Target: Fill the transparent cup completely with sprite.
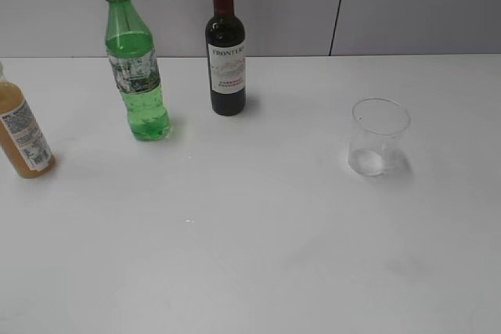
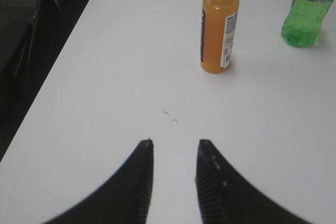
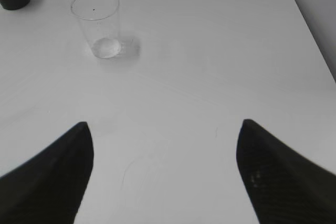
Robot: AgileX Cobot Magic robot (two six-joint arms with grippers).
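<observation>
The transparent cup point(image 1: 380, 137) stands upright and empty at the right of the white table; the right wrist view has it point(image 3: 97, 23) at upper left. The green bottle of sprite point(image 1: 135, 64) stands uncapped at the back left, and its base shows in the left wrist view point(image 2: 306, 8). My left gripper point(image 2: 174, 142) is open, its fingers a small way apart over bare table, well short of the bottles. My right gripper point(image 3: 164, 124) is wide open with nothing between its fingers, some way in front of the cup. Neither arm shows in the exterior view.
A dark wine bottle point(image 1: 225, 46) with a red cap stands behind and right of the green bottle. An orange-brown juice bottle point(image 1: 22, 132) stands at the left edge, also in the left wrist view point(image 2: 219, 24). The table's left edge point(image 2: 63, 51) and right edge point(image 3: 310, 30) show.
</observation>
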